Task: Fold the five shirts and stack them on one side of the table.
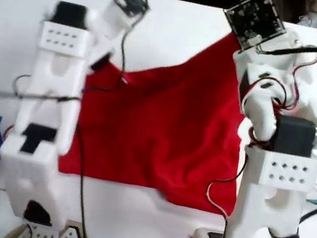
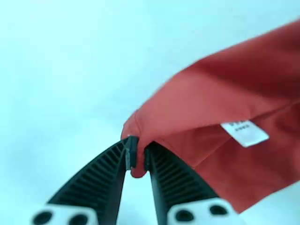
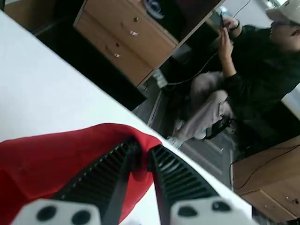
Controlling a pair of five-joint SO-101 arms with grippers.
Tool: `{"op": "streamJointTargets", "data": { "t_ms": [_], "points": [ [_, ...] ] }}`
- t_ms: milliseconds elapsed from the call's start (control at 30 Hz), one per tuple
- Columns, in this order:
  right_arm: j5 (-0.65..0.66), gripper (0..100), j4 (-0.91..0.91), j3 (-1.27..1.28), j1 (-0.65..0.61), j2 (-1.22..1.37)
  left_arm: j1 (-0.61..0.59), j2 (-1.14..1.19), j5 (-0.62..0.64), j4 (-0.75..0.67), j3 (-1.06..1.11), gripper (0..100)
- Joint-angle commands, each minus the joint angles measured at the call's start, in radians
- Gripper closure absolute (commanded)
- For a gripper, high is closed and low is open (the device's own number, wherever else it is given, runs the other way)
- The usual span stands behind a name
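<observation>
Folding of the red shirt (image 1: 162,132) is in hand: it lies across the bench (image 1: 181,14), far corners at 11 and 1 o'clock clenched by left gripper (image 2: 138,157) and right gripper (image 3: 143,154). Next, likely, both draw that edge toward 6 o'clock.

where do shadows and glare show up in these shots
high view: the table glares white around the red shirt; left wrist view: the shirt darkens in its fold beside the left gripper; right wrist view: the room beyond the table is dim, and the right gripper shades the cloth it pinches
</observation>
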Motion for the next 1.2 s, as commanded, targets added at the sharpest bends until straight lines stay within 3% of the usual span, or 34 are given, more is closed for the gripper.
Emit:
{"op": "streamJointTargets", "data": {
  "t_ms": [0,400,600,933,1167],
  "points": [
    [-0.005,97.8,0.054,-0.138,0.008,-0.005,-0.043,-0.253,0.006,0.02,0.033,97],
    [-0.003,97.8,0.286,-0.499,0.008,-0.005,-0.169,-0.852,0.003,0.018,0.297,97],
    [-0.003,97.8,0.298,-0.566,0.01,-0.005,-0.252,-0.927,0.006,0.018,0.303,97],
    [-0.002,97.8,0.314,-0.566,0.008,-0.11,-0.259,-0.961,0.006,0.018,0.297,97],
    [0.1,97.8,0.314,-0.56,0.007,-0.211,-0.259,-1.082,0.006,0.017,0.295,97]
  ]
}}
